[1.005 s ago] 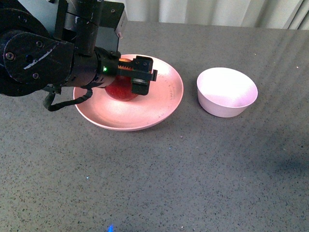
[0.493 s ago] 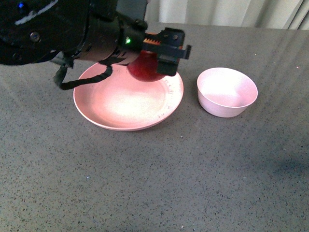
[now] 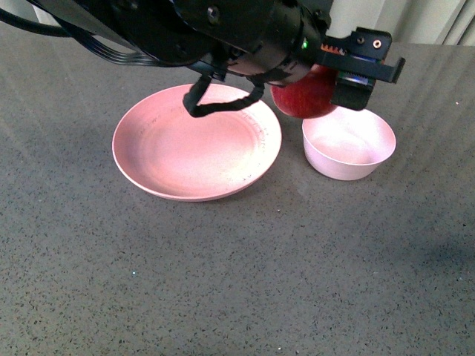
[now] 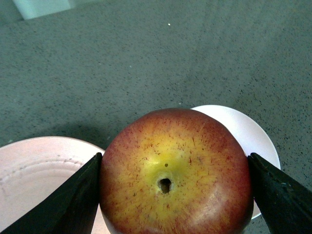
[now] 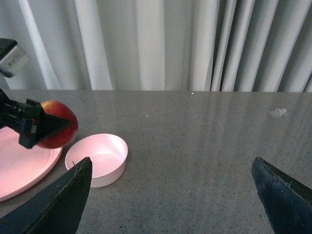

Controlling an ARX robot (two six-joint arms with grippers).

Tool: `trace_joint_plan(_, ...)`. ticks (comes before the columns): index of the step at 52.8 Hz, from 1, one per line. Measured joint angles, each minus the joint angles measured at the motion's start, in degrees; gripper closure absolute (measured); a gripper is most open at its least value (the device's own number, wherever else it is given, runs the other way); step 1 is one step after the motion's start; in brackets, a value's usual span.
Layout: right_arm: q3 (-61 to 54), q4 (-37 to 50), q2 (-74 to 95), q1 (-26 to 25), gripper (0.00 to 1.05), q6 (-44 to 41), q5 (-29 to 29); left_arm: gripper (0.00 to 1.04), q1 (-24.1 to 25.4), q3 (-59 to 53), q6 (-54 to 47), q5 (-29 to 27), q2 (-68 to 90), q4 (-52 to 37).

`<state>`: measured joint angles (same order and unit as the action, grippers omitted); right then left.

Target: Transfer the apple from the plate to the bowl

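Observation:
My left gripper (image 3: 326, 83) is shut on the dark-red apple (image 3: 303, 95) and holds it in the air, over the gap between plate and bowl near the bowl's left rim. The left wrist view shows the apple (image 4: 175, 170) with its yellow patch, pinched between both fingers (image 4: 73, 195). The salmon-pink plate (image 3: 159, 174) lies to the left with nothing in it. The pale bowl (image 3: 349, 144) stands right of it, holding nothing. In the right wrist view, the apple (image 5: 63, 127) hangs above the plate's edge (image 5: 29, 168), beside the bowl (image 5: 100, 158). My right gripper (image 5: 173, 192) is open over bare table.
The grey speckled tabletop (image 3: 245, 274) spreads around plate and bowl. White curtains (image 5: 161, 44) hang behind the table's far edge. A small pale scrap (image 5: 278, 113) lies far off on the table.
The left gripper lifted the apple off the plate and carried it to the right, from the plate's middle to the bowl's left rim. Plate and bowl stayed put.

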<state>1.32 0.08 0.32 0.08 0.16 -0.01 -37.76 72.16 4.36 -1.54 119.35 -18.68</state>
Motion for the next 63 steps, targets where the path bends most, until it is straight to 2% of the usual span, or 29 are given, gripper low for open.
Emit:
trace_joint_plan(34, 0.0, 0.0, 0.0, 0.0, 0.09, 0.0, 0.0, 0.28, -4.3, 10.4, 0.0, 0.0, 8.9, 4.3)
trace_joint_plan(63, 0.0, 0.0, 0.0, 0.0, 0.09, 0.0, 0.0, 0.29, -4.3, 15.0, 0.0, -0.2, 12.3, 5.9)
